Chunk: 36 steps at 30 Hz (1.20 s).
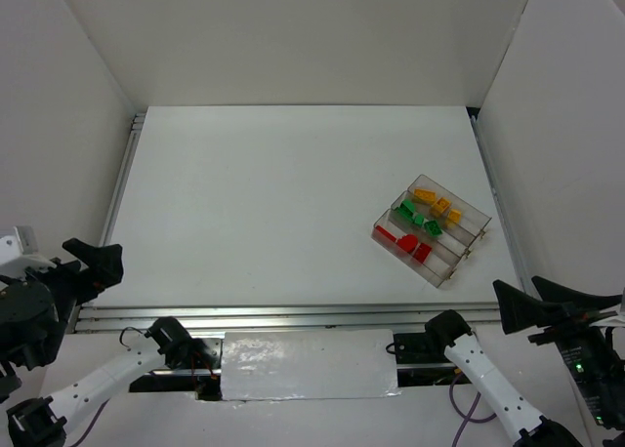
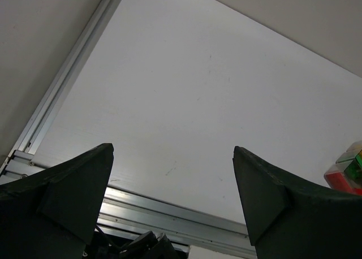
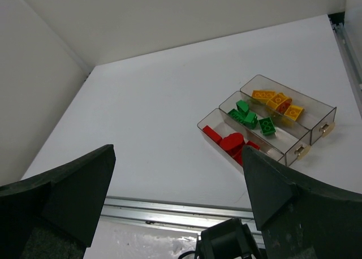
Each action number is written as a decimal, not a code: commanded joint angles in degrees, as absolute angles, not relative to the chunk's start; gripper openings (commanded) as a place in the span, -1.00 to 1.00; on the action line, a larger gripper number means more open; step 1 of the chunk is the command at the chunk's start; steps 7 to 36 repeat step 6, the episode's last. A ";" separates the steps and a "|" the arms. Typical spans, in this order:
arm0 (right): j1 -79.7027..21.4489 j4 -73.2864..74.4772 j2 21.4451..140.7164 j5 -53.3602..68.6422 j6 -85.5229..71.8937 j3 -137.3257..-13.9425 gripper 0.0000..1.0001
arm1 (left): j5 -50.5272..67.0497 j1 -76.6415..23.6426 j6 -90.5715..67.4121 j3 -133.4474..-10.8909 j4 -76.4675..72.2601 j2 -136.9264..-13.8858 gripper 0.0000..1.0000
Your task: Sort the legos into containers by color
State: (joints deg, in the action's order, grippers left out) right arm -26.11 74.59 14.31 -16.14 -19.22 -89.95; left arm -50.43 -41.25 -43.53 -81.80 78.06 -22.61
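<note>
Black fingers point(image 2: 68, 197) of the left gripper point(image 2: 172, 149) are filling the bottom corners of the left wrist view. They are standing spread wide, with nothing between them. Right gripper point(image 3: 178, 149) fingers point(image 3: 294, 202) are gaping just as wide, also gripping nothing. From above, both grippers are hanging off the near corners of the table point(image 1: 273, 203), the left gripper point(image 1: 93, 264) outside the left edge and the right gripper point(image 1: 515, 283) outside the right one.

Aluminium rails are running along the near edge point(image 1: 293, 317), the left edge point(image 1: 122, 193) and the right edge point(image 1: 493, 183) of the white tabletop. White walls point(image 1: 293, 37) are closing in the left, right and far sides. A glossy white panel point(image 1: 308, 364) is lying between the two arm bases.

Right of centre, the clear three-compartment tray point(image 1: 485, 218) is sitting at an angle, near the right rail but apart from it. Small tan tabs point(image 3: 301, 151) are sticking out from its near end. All the legos are lying inside it: yellow-orange bricks point(image 3: 277, 100) in the far compartment, green bricks point(image 3: 249, 119) in the middle one, red bricks point(image 3: 229, 141) in the one nearest the arms. A wide stretch of bare tabletop is reaching from the tray to the left rail.
</note>
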 commanded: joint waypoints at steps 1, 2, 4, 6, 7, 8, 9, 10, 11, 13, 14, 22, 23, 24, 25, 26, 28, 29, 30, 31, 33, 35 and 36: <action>-26.54 73.39 14.41 -16.79 -19.16 -88.95 0.99 | -50.27 -41.04 -42.54 -80.34 75.77 -23.12 0.99; -26.46 73.39 14.33 -16.87 -19.33 -88.34 0.99 | -50.01 -41.04 -42.63 -79.46 75.50 -23.12 0.99; -26.46 73.39 14.15 -17.48 -19.95 -87.81 0.99 | -49.75 -41.04 -42.45 -78.58 74.62 -23.03 0.99; -26.46 73.21 13.89 -17.40 -20.04 -87.10 0.99 | -49.57 -41.04 -42.36 -77.35 73.74 -23.03 0.99; -26.46 73.21 13.89 -17.40 -20.04 -87.10 0.99 | -49.57 -41.04 -42.36 -77.35 73.74 -23.03 0.99; -26.46 73.21 13.89 -17.40 -20.04 -87.10 0.99 | -49.57 -41.04 -42.36 -77.35 73.74 -23.03 0.99; -26.46 73.21 13.89 -17.40 -20.04 -87.10 0.99 | -49.57 -41.04 -42.36 -77.35 73.74 -23.03 0.99; -26.46 73.21 13.89 -17.40 -20.04 -87.10 0.99 | -49.57 -41.04 -42.36 -77.35 73.74 -23.03 0.99; -26.46 73.21 13.89 -17.40 -20.04 -87.10 0.99 | -49.57 -41.04 -42.36 -77.35 73.74 -23.03 0.99; -26.46 73.21 13.89 -17.40 -20.04 -87.10 0.99 | -49.57 -41.04 -42.36 -77.35 73.74 -23.03 0.99; -26.46 73.21 13.89 -17.40 -20.04 -87.10 0.99 | -49.57 -41.04 -42.36 -77.35 73.74 -23.03 0.99; -26.46 73.21 13.89 -17.40 -20.04 -87.10 0.99 | -49.57 -41.04 -42.36 -77.35 73.74 -23.03 0.99; -26.46 73.21 13.89 -17.40 -20.04 -87.10 0.99 | -49.57 -41.04 -42.36 -77.35 73.74 -23.03 0.99; -26.46 73.21 13.89 -17.40 -20.04 -87.10 0.99 | -49.57 -41.04 -42.36 -77.35 73.74 -23.03 0.99; -26.46 73.21 13.89 -17.40 -20.04 -87.10 0.99 | -49.57 -41.04 -42.36 -77.35 73.74 -23.03 0.99; -26.46 73.21 13.89 -17.40 -20.04 -87.10 0.99 | -49.57 -41.04 -42.36 -77.35 73.74 -23.03 0.99; -26.46 73.21 13.89 -17.40 -20.04 -87.10 0.99 | -49.57 -41.04 -42.36 -77.35 73.74 -23.03 0.99; -26.46 73.21 13.89 -17.40 -20.04 -87.10 0.99 | -49.57 -41.04 -42.36 -77.35 73.74 -23.03 0.99; -26.46 73.21 13.89 -17.40 -20.04 -87.10 0.99 | -49.57 -41.04 -42.36 -77.35 73.74 -23.03 0.99; -26.46 73.21 13.89 -17.40 -20.04 -87.10 0.99 | -49.57 -41.04 -42.36 -77.35 73.74 -23.03 0.99; -26.46 73.21 13.89 -17.40 -20.04 -87.10 0.99 | -49.57 -41.04 -42.36 -77.35 73.74 -23.03 0.99; -26.46 73.21 13.89 -17.40 -20.04 -87.10 0.99 | -49.57 -41.04 -42.36 -77.35 73.74 -23.03 0.99; -26.46 73.21 13.89 -17.40 -20.04 -87.10 0.99 | -49.57 -41.04 -42.36 -77.35 73.74 -23.03 0.99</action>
